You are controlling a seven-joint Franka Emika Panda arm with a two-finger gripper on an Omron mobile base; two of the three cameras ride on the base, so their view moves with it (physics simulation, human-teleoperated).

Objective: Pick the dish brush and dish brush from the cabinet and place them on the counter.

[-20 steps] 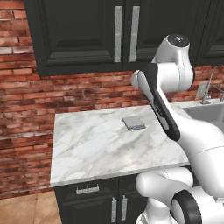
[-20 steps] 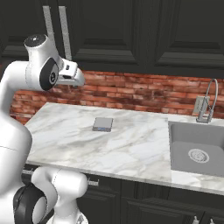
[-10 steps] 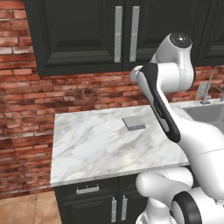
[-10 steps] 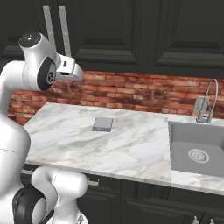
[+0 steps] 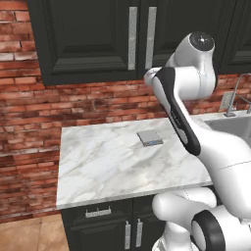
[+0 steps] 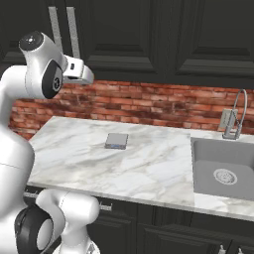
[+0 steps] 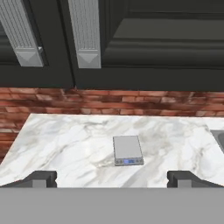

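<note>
The black cabinet (image 5: 88, 44) (image 6: 124, 34) (image 7: 153, 43) hangs over the counter with both doors closed, so the dish brushes are hidden. Two long silver bar handles (image 5: 132, 37) (image 7: 85, 35) run down the meeting edges of the doors. My gripper (image 6: 82, 73) (image 7: 114, 178) hovers high above the white marble counter (image 5: 98, 166) (image 6: 158, 163) (image 7: 65, 140), just below the doors' lower edge and facing them. It is open, its fingertips (image 7: 41, 178) far apart with nothing between them.
A flat grey square pad (image 5: 149, 138) (image 6: 116, 141) (image 7: 127, 150) lies mid-counter. The grey sink (image 6: 223, 173) and faucet (image 6: 235, 116) sit to the right. Red brick wall (image 5: 29, 108) backs the counter, and low black cupboards (image 5: 103, 230) stand beneath it.
The arm has lifted a little, bringing the hand up closer to the cabinet doors. The jaws have stayed wide open and the pad has not moved.
</note>
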